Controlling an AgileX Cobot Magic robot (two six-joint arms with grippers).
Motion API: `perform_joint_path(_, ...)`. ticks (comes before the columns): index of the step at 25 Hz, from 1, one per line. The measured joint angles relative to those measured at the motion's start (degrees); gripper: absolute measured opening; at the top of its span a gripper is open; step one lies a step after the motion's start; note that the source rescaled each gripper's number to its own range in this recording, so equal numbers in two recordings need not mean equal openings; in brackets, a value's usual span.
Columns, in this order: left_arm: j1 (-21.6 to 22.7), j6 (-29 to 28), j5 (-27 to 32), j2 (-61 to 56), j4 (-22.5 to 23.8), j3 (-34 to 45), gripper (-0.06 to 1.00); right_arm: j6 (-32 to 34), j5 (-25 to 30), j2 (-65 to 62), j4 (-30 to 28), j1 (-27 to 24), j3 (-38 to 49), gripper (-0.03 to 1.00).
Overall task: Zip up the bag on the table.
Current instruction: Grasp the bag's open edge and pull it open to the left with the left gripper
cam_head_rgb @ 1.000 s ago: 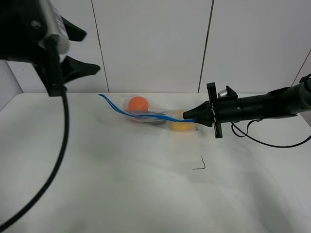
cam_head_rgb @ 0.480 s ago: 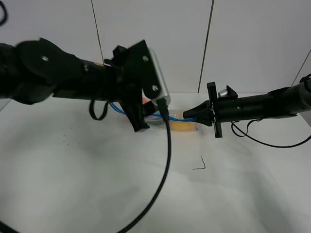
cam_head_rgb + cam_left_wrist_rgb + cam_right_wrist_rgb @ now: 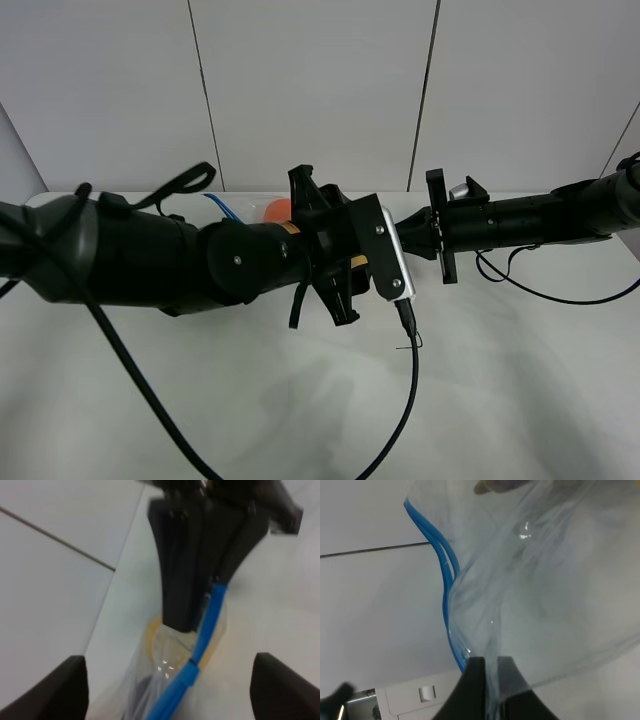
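The bag is mostly hidden behind my left arm in the high view; only the orange (image 3: 276,208) and a bit of the blue zipper strip (image 3: 221,205) show. My left gripper (image 3: 345,250) hangs over the bag, open and empty, with its fingers (image 3: 70,685) on either side of the zipper strip (image 3: 207,625). My right gripper (image 3: 402,232) is shut on the bag's end at the strip, as the left wrist view (image 3: 192,555) and its own view (image 3: 487,680) both show. The clear plastic (image 3: 545,605) and the strip (image 3: 447,580) stretch away from it. The yellow fruit (image 3: 155,635) shows through the bag.
The white table (image 3: 200,400) spreads wide in front. A small black bent-line mark (image 3: 410,343) lies near the left arm's hanging cable (image 3: 405,400). The right arm (image 3: 530,222) lies low over the table at the right. A panelled wall (image 3: 320,90) stands behind.
My left arm has swung down from the upper left and across to the bag, now covering most of it. The right arm and the bag's held end have not moved.
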Motion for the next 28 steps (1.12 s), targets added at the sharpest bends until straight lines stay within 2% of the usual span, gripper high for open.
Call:
perform_joint_path(3, -0.4, -2.04, -4.03, 2.81, 1.95, 0.1, 0.83, 0.0, 0.0, 0.0, 0.0, 0.0, 0.0, 0.0)
perform_joint_path(12, -0.44, -11.38, -10.88, 7.41, 10.92, 0.21, 0.83, 0.0, -0.04, 0.0, 0.05, 0.0, 0.0, 0.0)
perform_joint_path(19, -0.44, -13.09, -11.86, 9.67, 13.18, 0.21, 0.63, 0.0, -0.17, 0.0, 0.16, 0.0, 0.0, 0.0)
perform_joint_path(23, -0.44, -13.09, -14.79, 10.95, 13.35, 0.21, 0.56, 0.0, -0.23, 0.0, 0.22, 0.0, 0.0, 0.0)
perform_joint_path(28, -0.44, -13.09, -17.14, 11.14, 13.41, 0.21, 0.42, 0.0, -0.23, 0.0, 0.22, 0.0, 0.0, 0.0)
